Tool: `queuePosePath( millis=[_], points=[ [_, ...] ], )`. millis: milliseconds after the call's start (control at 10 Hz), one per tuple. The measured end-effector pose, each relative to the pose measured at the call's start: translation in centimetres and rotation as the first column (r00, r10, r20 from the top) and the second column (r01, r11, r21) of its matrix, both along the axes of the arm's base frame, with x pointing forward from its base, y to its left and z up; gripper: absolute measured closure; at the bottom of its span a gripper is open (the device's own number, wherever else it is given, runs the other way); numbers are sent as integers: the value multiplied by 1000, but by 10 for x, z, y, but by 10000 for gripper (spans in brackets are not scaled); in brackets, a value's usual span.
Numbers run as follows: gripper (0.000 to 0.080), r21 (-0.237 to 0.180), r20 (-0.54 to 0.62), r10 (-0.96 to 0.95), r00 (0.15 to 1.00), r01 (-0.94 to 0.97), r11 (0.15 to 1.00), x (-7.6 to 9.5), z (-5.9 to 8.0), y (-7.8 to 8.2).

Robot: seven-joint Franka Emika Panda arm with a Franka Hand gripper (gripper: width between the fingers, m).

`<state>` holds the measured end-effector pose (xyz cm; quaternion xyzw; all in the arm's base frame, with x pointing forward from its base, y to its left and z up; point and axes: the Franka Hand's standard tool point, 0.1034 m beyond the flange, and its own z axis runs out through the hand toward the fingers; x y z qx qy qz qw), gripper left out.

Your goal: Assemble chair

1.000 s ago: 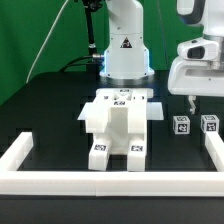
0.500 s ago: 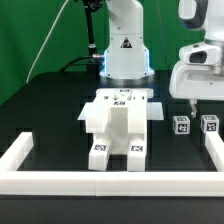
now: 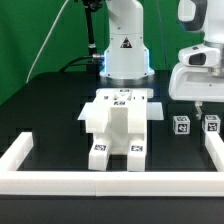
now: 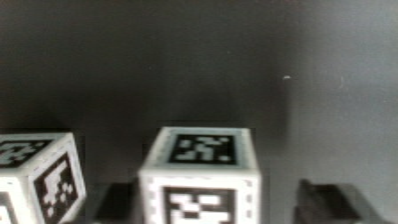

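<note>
A cluster of white blocky chair parts (image 3: 118, 128) with square tags stands mid-table. Two small upright tagged chair legs stand on the exterior view's right, one (image 3: 181, 124) nearer the cluster and one (image 3: 211, 123) further right. My gripper (image 3: 200, 103) is lowered around one of them. In the wrist view the gripper (image 4: 221, 196) is open. One tagged leg (image 4: 199, 165) stands between its dark fingers (image 4: 322, 196) with a clear gap only on its right side. The other leg (image 4: 36, 175) shows at the picture's edge.
A low white border rail (image 3: 100, 181) runs along the front of the black table and up both sides (image 3: 14, 152). The white robot base (image 3: 124, 45) stands behind the chair parts, with a green backdrop behind it.
My gripper has moved slightly down around one of the two legs. The right-hand leg has shifted slightly right; the other parts have not moved.
</note>
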<state>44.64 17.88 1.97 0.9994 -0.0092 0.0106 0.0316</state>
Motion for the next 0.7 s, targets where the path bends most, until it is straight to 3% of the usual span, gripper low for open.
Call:
queuePosePath(
  millis=[100, 700],
  points=[
    [518, 0, 0, 0, 1000, 0, 1000, 0, 0, 0],
    [518, -9, -21, -4, 1000, 4, 1000, -2, 3, -2]
  ],
)
